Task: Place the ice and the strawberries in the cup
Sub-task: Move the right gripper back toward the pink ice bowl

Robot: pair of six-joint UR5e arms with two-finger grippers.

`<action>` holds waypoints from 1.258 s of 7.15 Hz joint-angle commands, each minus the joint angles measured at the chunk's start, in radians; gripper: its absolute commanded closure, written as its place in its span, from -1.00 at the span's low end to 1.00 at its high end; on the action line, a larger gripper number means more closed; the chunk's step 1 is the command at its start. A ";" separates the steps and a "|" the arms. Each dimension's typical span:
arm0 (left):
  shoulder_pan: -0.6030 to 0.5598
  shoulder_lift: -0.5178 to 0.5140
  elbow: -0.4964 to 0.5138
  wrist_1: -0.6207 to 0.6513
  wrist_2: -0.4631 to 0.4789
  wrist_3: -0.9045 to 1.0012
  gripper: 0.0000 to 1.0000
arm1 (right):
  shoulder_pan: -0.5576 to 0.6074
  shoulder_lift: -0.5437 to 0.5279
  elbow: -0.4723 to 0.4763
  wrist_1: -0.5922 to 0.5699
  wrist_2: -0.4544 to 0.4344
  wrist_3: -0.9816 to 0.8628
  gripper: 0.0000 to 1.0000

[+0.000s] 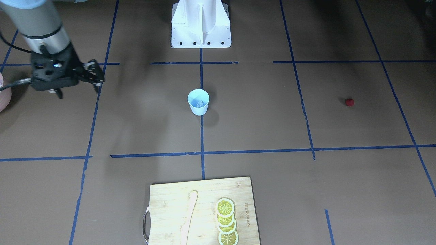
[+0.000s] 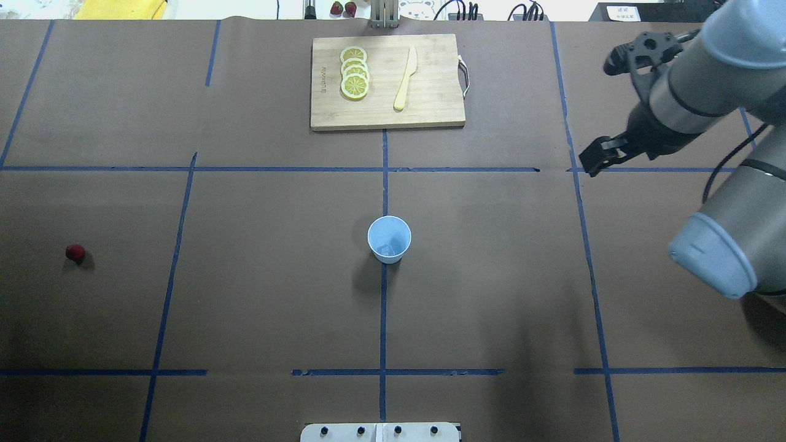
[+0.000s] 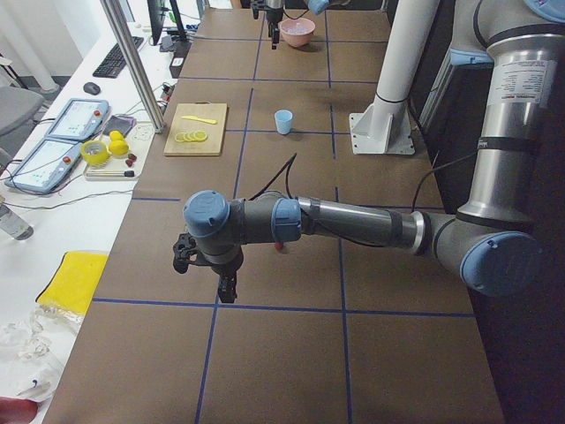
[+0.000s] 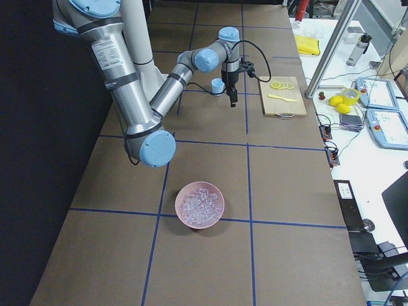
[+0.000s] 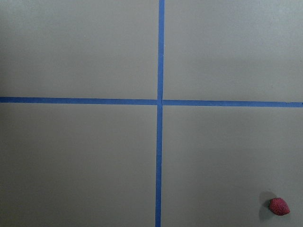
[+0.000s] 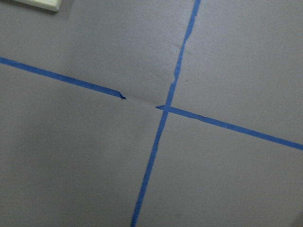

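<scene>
The pale blue cup point(image 1: 198, 108) stands upright at the table's centre, also in the overhead view point(image 2: 389, 230), with an ice cube point(image 1: 198, 102) inside it. The dark red strawberry point(image 2: 75, 252) lies alone on the table far on my left side, also in the front view point(image 1: 349, 102) and at the lower right of the left wrist view point(image 5: 279, 206). My right gripper point(image 2: 600, 116) hangs open and empty, well to the right of the cup. My left gripper point(image 3: 205, 276) shows only in the exterior left view, above the table near the strawberry; I cannot tell if it is open.
A pink bowl point(image 4: 199, 220) full of ice cubes point(image 4: 200, 204) stands on my right side. A wooden cutting board point(image 2: 430, 110) with lemon slices point(image 2: 354, 72) and a wooden knife point(image 2: 405, 80) lies at the far edge. Blue tape lines cross the brown table.
</scene>
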 commanded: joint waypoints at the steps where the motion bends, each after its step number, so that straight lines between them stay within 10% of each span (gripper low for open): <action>1: 0.000 0.003 -0.017 0.000 0.000 -0.002 -1.00 | 0.152 -0.243 -0.009 0.235 0.102 -0.210 -0.98; 9: 0.000 0.011 -0.023 0.000 0.000 -0.002 -1.00 | 0.423 -0.515 -0.333 0.656 0.292 -0.659 -0.86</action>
